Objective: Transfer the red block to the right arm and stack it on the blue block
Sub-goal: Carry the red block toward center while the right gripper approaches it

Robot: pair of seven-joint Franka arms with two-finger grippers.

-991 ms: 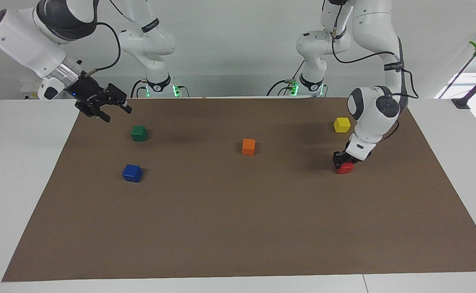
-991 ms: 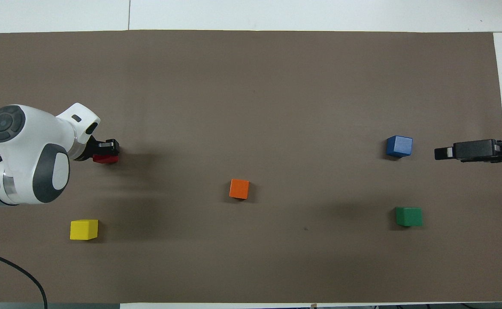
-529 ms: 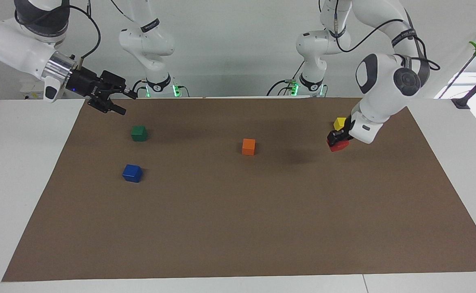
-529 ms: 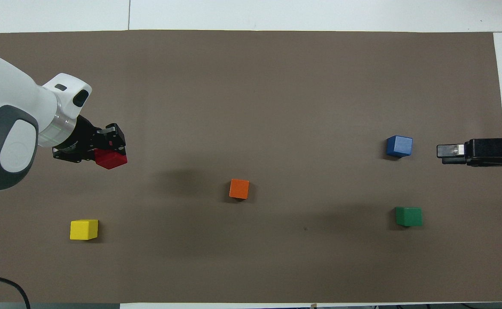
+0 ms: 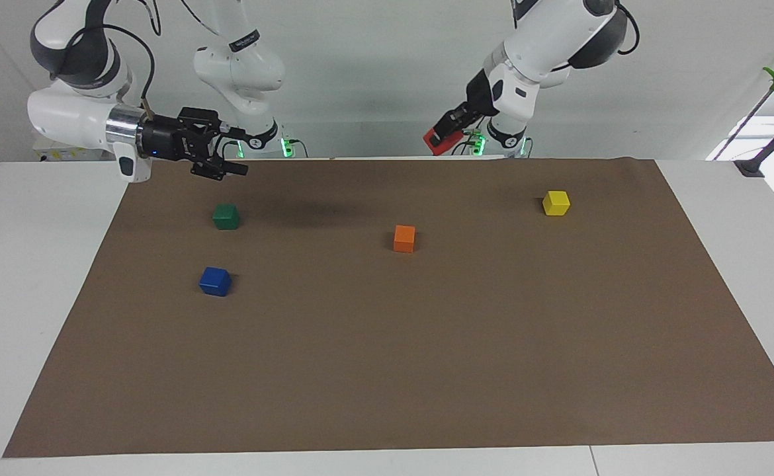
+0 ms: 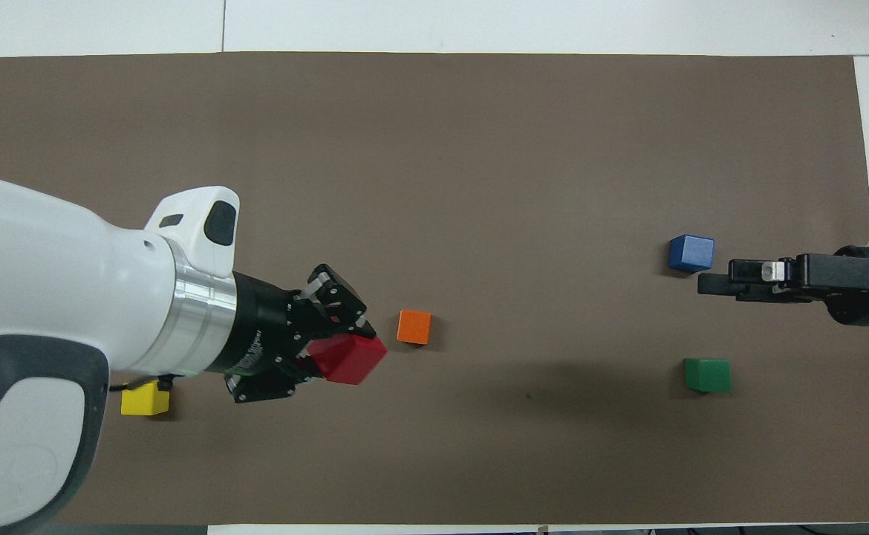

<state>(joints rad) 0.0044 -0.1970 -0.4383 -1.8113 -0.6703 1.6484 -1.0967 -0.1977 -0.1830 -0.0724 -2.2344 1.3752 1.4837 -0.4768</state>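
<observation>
The left gripper [image 5: 441, 134] now carries the red block [image 5: 434, 141] high above the tabletop, up from beside the yellow block [image 5: 556, 202]. The right gripper [image 5: 218, 160] swings toward three o'clock in the facing view, now level over the tabletop.

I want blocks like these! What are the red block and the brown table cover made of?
Red block: probably painted wood or plastic; flat faces, crisp edges, even colour with a soft sheen. Brown cover: looks like matte paper or thin card; flat, dull, cleanly cut edges.

Both arms [image 5: 546, 26] glossy white with dark grey joint caps, silver wrist rings, black grippers [image 6: 334, 327], loose black cables. Blue light on right wrist [image 5: 155, 153]; green lights at bases [image 5: 286, 147].
</observation>
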